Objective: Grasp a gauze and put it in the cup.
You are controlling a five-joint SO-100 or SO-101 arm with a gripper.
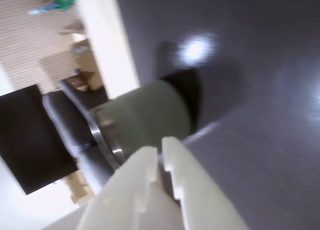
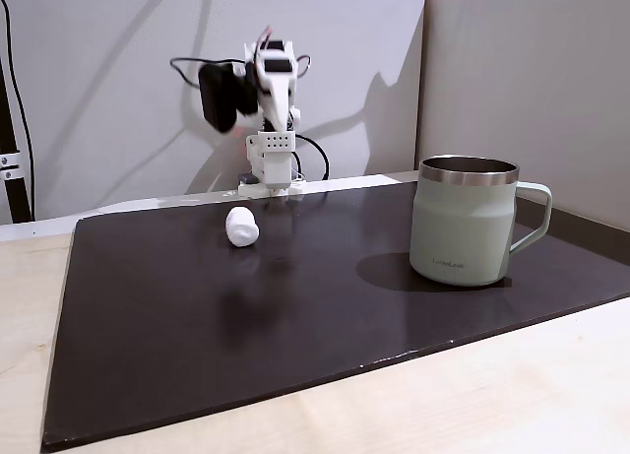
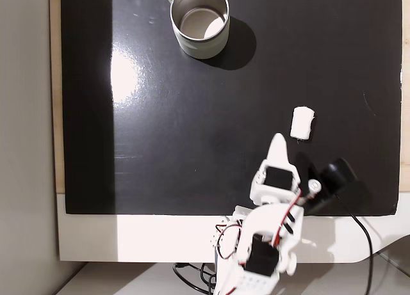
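A: Where's the gauze?

B: On the black mat, untouched. In the top-down fixed view it lies at about one o'clock from the gripper, just beside the tip but apart from it. The cup stands well away, toward eleven o'clock, mouth up.

A: What does it look like?

B: A small white cylindrical roll, soft-edged, far smaller than the cup. In the side fixed view the gauze sits at about nine o'clock from the cup.

A: How will it handle?

B: My guess: very light, soft, squashy, not slippery. It should give under the fingers, so a firm close across its short middle is safest; pinching an end might let it unroll or slip out.

A: And the gripper?

B: In the wrist view the gripper has its two white fingers nearly together with only a thin slit between, nothing held. The pale green cup lies beyond the tips there, blurred.

A: Progress?

B: I'd say barely begun; the approach comes next.
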